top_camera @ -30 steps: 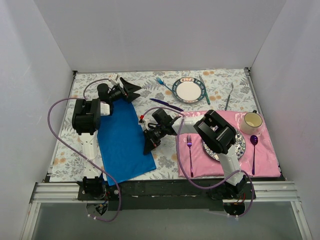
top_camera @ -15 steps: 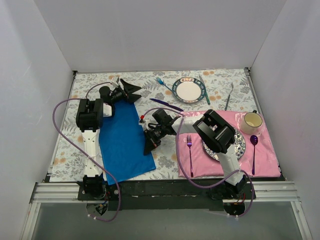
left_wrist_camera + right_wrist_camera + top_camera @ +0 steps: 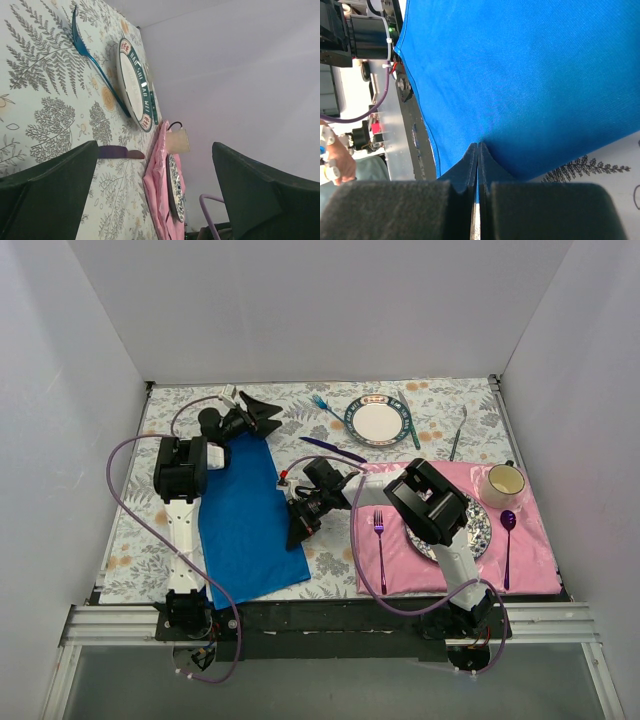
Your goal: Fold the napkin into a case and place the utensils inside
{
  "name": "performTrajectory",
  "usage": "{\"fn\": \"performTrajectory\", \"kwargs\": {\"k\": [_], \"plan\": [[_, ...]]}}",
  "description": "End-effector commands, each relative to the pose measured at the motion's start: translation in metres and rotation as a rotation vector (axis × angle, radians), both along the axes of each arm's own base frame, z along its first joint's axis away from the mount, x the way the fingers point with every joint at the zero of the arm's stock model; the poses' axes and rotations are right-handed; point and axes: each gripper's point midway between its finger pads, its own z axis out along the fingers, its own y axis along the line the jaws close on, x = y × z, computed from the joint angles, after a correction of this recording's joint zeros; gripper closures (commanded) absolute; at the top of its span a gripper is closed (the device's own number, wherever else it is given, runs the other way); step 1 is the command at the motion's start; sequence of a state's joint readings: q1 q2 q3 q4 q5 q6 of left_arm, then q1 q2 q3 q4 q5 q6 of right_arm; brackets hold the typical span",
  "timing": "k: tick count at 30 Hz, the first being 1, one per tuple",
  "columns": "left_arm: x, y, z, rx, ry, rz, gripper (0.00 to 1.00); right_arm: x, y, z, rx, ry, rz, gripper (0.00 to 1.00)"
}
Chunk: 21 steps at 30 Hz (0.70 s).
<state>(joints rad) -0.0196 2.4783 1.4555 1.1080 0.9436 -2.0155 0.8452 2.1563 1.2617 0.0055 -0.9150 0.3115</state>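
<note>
The napkin [image 3: 245, 515] lies flat on the left of the table [image 3: 130, 530], its near corner over the table's front edge. The right gripper [image 3: 298, 533] is clamped tight at the napkin's right edge. In the wrist view the cloth rises to the closed tips, which look pinched on it. The left gripper [image 3: 268, 416] gapes wide and holds nothing, just past the napkin's far corner. Beyond it lie the purple knife [image 3: 333, 449] and, farther back, the light-blue fork [image 3: 322, 406], beside a white plate [image 3: 378, 421].

The right arm covers part of the pink placemat [image 3: 540, 560] and of the patterned plate [image 3: 482, 530] on it. The left wrist view cuts off the knife's near end.

White lettering rings the white plate's green rim, too small to read.
</note>
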Motion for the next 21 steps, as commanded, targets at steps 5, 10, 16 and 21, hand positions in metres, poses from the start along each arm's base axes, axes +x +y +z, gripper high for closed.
{"fn": "performTrajectory", "kwargs": {"k": [5,10,16,21], "plan": [[0.01,-0.003,-0.019,-0.124,0.144,0.024,0.02,0.005,0.006,-0.004,-0.002,0.006,-0.014,0.99],[0.01,0.0,-0.037,-0.145,0.198,0.038,0.02,0.005,0.006,-0.007,-0.007,0.009,-0.017,0.99],[0.011,-0.007,0.029,-0.088,0.025,-0.057,0.02,0.008,0.011,0.003,0.02,-0.01,-0.012,0.99],[0.015,0.004,0.079,0.118,-0.137,-0.088,0.02,0.01,0.008,0.012,0.02,-0.024,-0.039,0.99]]}}
